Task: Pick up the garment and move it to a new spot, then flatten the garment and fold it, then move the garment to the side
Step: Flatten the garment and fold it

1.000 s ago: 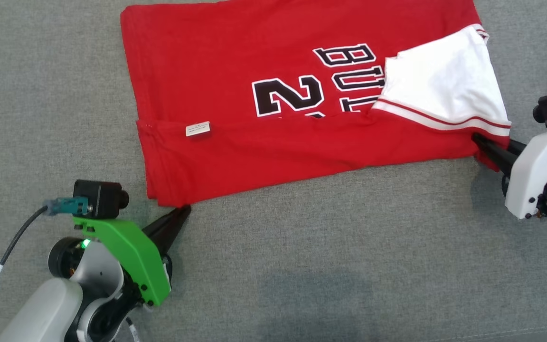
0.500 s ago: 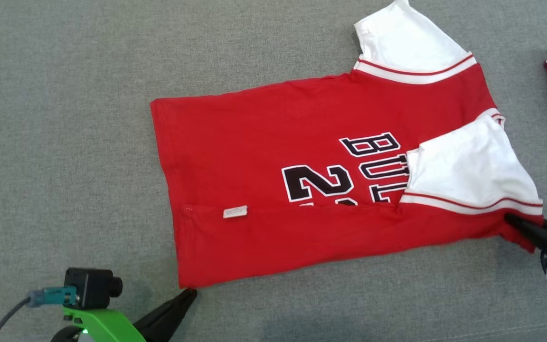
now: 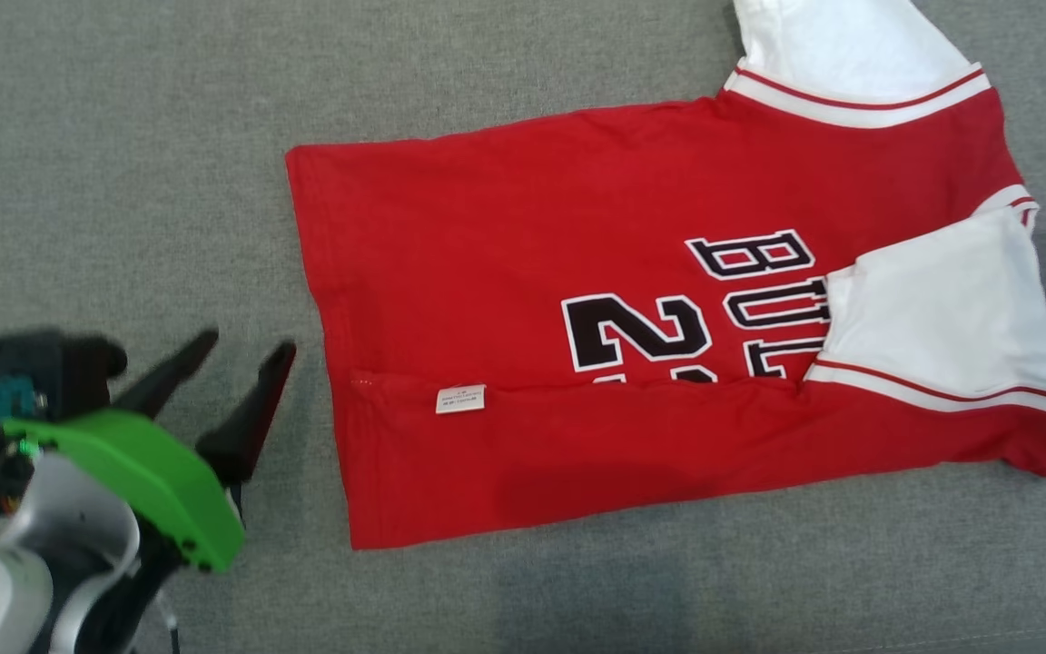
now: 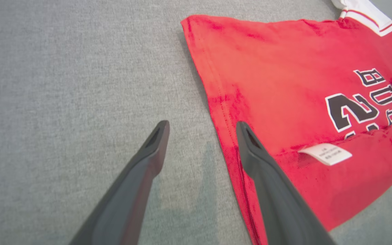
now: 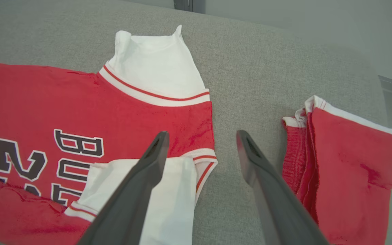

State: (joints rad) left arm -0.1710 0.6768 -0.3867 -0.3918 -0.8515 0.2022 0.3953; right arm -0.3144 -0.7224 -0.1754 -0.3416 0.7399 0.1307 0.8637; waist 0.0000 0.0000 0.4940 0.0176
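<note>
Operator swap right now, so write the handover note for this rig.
left gripper: jaws open, empty, beside the hem end of the jersey.
right gripper: jaws open, empty, by the collar end, near a second red garment.
Done: the jersey lies flat on the grey surface; its near long edge is folded over and the near sleeve is folded in.
Left: the far sleeve sticks out; fold it in, finish folding, then move the jersey aside.
</note>
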